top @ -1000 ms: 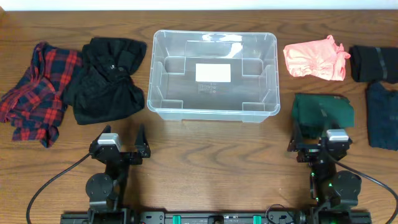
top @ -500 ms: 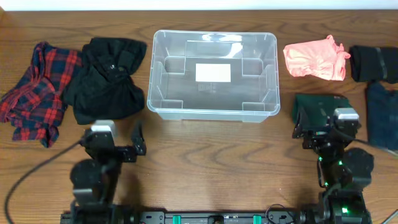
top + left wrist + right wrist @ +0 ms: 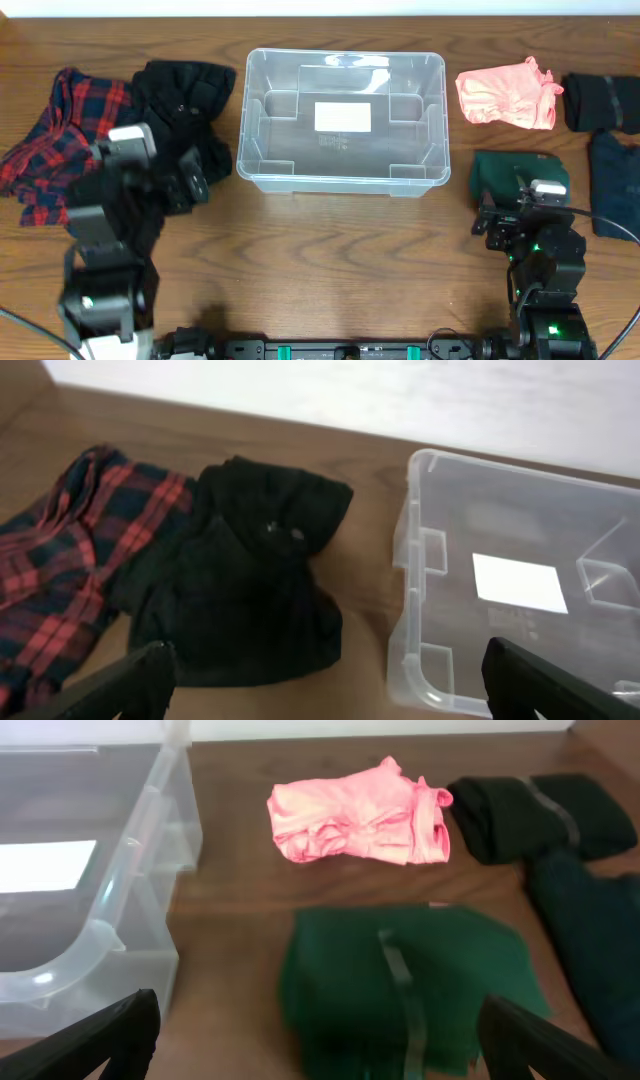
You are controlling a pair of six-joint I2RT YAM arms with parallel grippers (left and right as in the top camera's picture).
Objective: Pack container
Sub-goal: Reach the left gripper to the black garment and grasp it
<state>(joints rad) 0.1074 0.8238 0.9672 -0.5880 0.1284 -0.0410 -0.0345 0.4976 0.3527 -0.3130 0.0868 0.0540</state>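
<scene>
The clear rectangular plastic bin (image 3: 340, 183) is sitting mid-table towards the back, with a white label (image 3: 342, 117) on its base. The left gripper (image 3: 325, 665) is gaping wide over a crumpled black garment (image 3: 250, 580). The right gripper (image 3: 320, 1015), equally wide, is hovering over a folded dark green cloth (image 3: 400, 980). In the overhead view the left arm is hiding part of the red plaid shirt (image 3: 50, 150).

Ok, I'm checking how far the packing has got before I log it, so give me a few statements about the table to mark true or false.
1. The container has nothing in it. True.
2. The pink garment lies left of the container. False: the pink garment lies to its right.
3. The left gripper and the right gripper are both open and hold nothing. True.
4. The green garment is inside the container. False: the green garment lies on the table beside it.
5. The black garment lies right beside the plaid shirt. True.
</scene>
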